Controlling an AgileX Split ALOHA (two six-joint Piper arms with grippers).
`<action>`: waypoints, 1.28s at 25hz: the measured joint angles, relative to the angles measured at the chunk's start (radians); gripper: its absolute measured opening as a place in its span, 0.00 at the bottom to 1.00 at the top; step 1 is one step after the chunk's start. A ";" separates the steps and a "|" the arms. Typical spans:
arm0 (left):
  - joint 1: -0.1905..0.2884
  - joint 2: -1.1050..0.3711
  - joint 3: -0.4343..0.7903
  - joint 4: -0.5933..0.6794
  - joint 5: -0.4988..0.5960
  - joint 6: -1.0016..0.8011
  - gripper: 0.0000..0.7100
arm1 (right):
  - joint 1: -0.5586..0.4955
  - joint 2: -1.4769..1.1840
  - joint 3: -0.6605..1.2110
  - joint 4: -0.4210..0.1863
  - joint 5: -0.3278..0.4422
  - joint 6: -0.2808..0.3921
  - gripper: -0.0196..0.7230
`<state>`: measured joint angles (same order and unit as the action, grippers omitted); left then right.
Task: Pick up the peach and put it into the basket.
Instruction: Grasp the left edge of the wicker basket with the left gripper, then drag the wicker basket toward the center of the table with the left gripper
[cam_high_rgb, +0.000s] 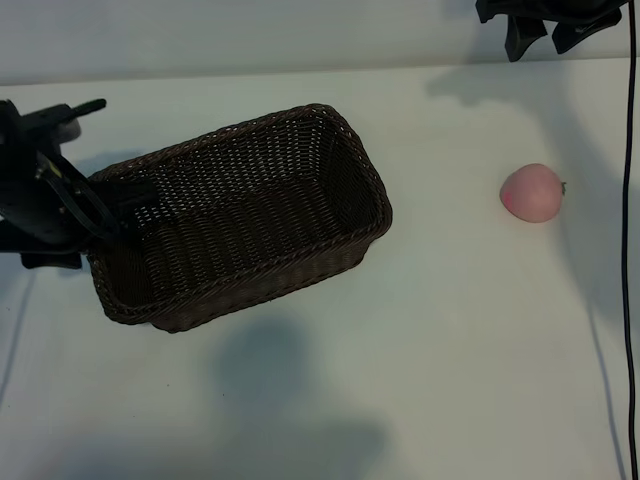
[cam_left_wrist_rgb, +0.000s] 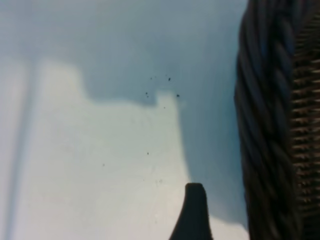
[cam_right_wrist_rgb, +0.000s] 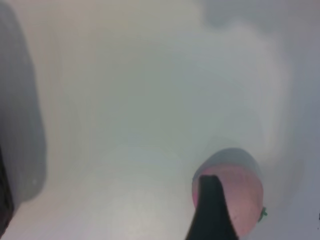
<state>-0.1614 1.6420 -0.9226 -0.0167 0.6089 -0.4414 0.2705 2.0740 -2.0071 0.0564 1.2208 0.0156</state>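
One peach (cam_high_rgb: 534, 192) on the table (cam_high_rgb: 450, 350), one basket (cam_high_rgb: 240, 215) pinched by left hand (cam_high_rgb: 105, 222), right hand (cam_high_rgb: 545, 30) spread

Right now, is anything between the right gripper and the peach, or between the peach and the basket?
Nothing visible. The peach lies alone on the white table, below the right gripper in the exterior view, and only bare tabletop separates it from the basket, whose far end the left gripper is at.
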 joint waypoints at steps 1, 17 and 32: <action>0.000 0.018 0.003 0.000 -0.009 -0.001 0.82 | 0.000 0.000 0.000 0.000 0.000 0.000 0.70; 0.001 0.137 0.003 -0.010 -0.094 -0.039 0.53 | 0.000 0.000 0.000 0.000 0.000 -0.001 0.70; 0.011 0.035 0.003 -0.077 -0.092 0.005 0.53 | 0.000 0.000 0.000 0.000 0.001 -0.001 0.71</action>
<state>-0.1501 1.6771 -0.9191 -0.0940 0.5173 -0.4364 0.2705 2.0740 -2.0071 0.0564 1.2215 0.0148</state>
